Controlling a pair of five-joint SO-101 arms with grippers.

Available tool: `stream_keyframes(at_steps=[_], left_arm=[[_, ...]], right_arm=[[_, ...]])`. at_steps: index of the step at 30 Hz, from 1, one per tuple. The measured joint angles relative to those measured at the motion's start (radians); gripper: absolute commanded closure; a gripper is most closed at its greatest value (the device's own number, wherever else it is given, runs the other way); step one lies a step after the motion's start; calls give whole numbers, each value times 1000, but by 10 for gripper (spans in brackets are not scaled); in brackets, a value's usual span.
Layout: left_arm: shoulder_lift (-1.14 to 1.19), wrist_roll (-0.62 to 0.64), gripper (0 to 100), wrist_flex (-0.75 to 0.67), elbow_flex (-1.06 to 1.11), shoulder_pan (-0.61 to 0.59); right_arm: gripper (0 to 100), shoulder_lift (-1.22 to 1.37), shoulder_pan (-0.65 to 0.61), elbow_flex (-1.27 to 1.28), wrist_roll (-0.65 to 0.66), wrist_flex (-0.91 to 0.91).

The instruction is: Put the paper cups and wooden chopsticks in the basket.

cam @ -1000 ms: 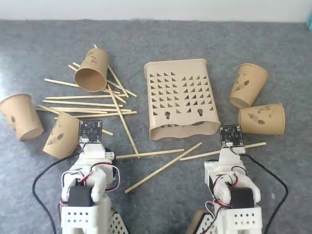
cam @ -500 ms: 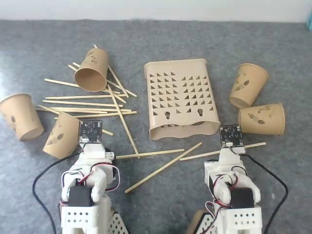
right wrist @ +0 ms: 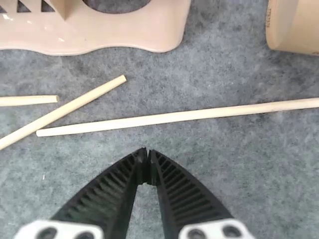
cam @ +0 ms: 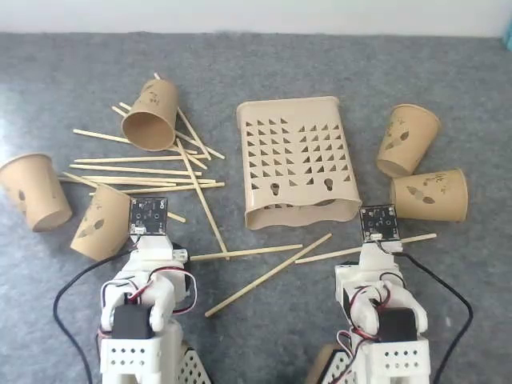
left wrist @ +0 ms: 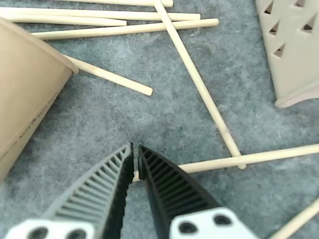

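Left gripper (left wrist: pixel 134 149): fingers closed together with only a thin slit, and nothing visibly clamped. The tips hang over the grey carpeted tabletop (left wrist: pixel 164 114), right above the end of one pale wooden chopstick (left wrist: pixel 249 159); a sliver of that end shows through the slit. A second chopstick (left wrist: pixel 199 84) runs diagonally, its end touching the first one farther out. A brown paper cup (left wrist: pixel 25 99) lies on its side just beside the gripper. A corner of the beige plastic basket with triangular cut-outs (left wrist: pixel 294 50) is on the opposite side.

Right gripper (right wrist: pixel 148 152): fingers pressed shut, empty, over carpet. Just past the tips a long chopstick (right wrist: pixel 179 117) lies flat, with another (right wrist: pixel 65 112) angled near it. Beyond those is the basket's rim (right wrist: pixel 124 40), and a cup (right wrist: pixel 294 25) lies off to one side.

High view: left arm (cam: pixel 144 304) and right arm (cam: pixel 380 312) sit folded back at the near edge. The basket (cam: pixel 296 212) lies flat on the carpet, mid-table, open end towards the arms. All five cups lie on the carpet outside it:
- Left of the basket: three (cam: pixel 152 116) (cam: pixel 32 192) (cam: pixel 100 224).
- Right of the basket: two (cam: pixel 406 140) (cam: pixel 430 194).

A loose pile of chopsticks (cam: pixel 144 172) sits among the left cups. Three singles lie between the basket and the arms.
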Motion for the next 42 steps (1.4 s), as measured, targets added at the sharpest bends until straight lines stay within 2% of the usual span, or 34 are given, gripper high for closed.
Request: stream_keyframes(at_steps=[29,32,38,42], left_arm=[[0,0,987,0,-3,3],[0,0,987,0,-29,3],[0,0,987,-37,-74,2],[0,0,942,-101,-83,26]], right_arm=[[982,0,6,0,0,0],[982,0,101,-5,0,0],[982,0,399,-6,2,-78],[982,0,427,-3,2,-104]])
